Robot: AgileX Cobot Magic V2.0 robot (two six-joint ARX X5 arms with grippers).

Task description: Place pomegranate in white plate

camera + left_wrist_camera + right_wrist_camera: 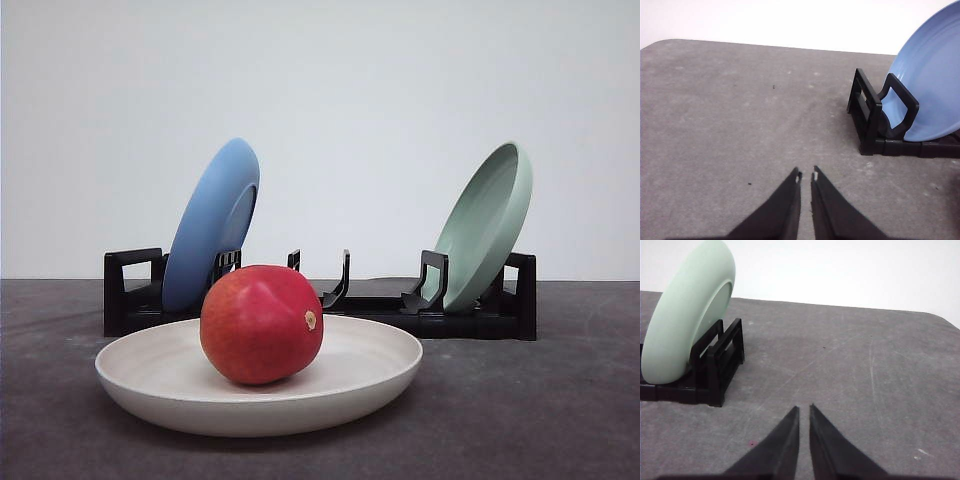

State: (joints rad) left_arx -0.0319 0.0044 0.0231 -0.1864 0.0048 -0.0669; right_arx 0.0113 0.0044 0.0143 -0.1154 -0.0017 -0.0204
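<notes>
Resting inside the white plate [150, 385], the pomegranate [261, 323] sits slightly toward nine o'clock of its centre, while the left gripper [806, 176] and right gripper [804, 409] hang empty, tips nearly together.

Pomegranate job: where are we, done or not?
Looks done: the pomegranate sits in the white plate, nothing touching it. Nothing in hand: the left gripper and right gripper both have jaws nearly closed, empty, over bare table, near the rack ends with the blue plate and green plate. Nothing visibly left.
</notes>
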